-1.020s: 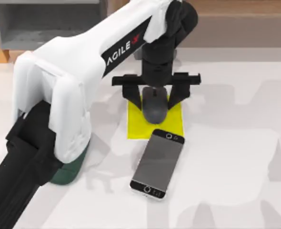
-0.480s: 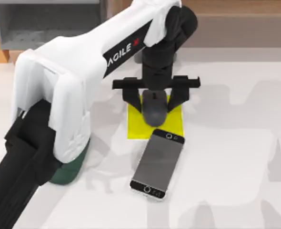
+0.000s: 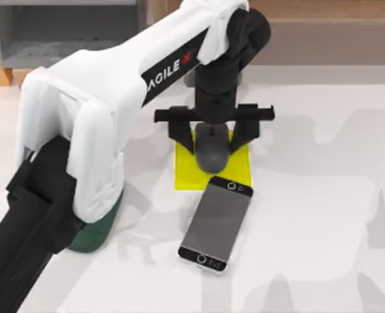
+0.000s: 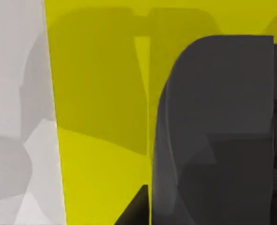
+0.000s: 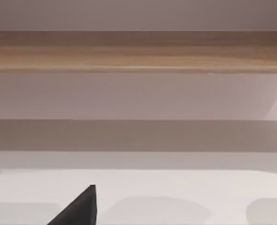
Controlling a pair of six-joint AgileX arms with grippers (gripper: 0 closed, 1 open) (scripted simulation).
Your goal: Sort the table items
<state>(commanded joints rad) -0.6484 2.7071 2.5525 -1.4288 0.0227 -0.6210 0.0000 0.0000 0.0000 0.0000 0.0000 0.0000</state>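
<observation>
My left claw (image 3: 212,134) is closed on the mouse (image 3: 212,147), its fingers (image 3: 246,133) against the shell on either side, which sits on a yellow mat (image 3: 242,167) mid-bench (image 3: 323,195). The smartphone (image 3: 216,223) lies just beside, its top corner overlapping the mat's near edge. A dark green object (image 3: 94,236) peeks from under my left arm. I cannot tell my right claw's state.

A yellow mat (image 3: 187,171) lies mid-table; a dark green object (image 3: 94,236), perhaps a bowl, sits left.
</observation>
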